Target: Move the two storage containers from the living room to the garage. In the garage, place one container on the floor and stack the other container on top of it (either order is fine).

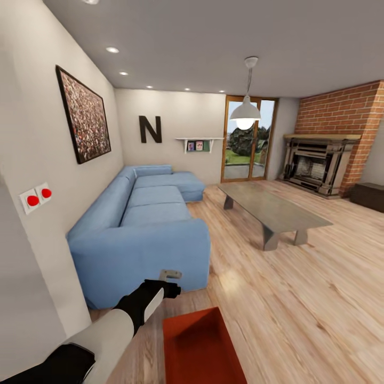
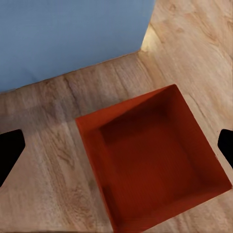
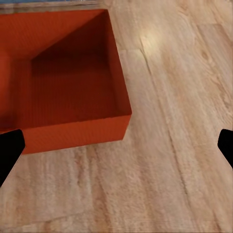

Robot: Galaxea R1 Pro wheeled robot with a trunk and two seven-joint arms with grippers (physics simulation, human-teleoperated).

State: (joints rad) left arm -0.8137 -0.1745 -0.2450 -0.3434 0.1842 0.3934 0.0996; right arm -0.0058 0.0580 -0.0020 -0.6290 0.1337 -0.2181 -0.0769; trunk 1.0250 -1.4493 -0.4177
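Storage container [image 1: 198, 346] sat on wood-plank floor [image 1: 298, 298] just in front of robot, near blue sofa [image 1: 144, 224].
Left hand [image 1: 169, 280] hung above it, fingers spread wide & empty; right hand [image 3: 116, 145] likewise open. Best centred over opposite walls before closing. Living room w/ brick fireplace [image 1: 320, 162], low grey coffee table [image 1: 269, 208].

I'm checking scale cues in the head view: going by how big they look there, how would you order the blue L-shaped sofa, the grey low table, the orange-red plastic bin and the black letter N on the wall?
1. Blue L-shaped sofa
2. Grey low table
3. Orange-red plastic bin, cut off by the picture's edge and nearest the camera, so its rank is unsure
4. Black letter N
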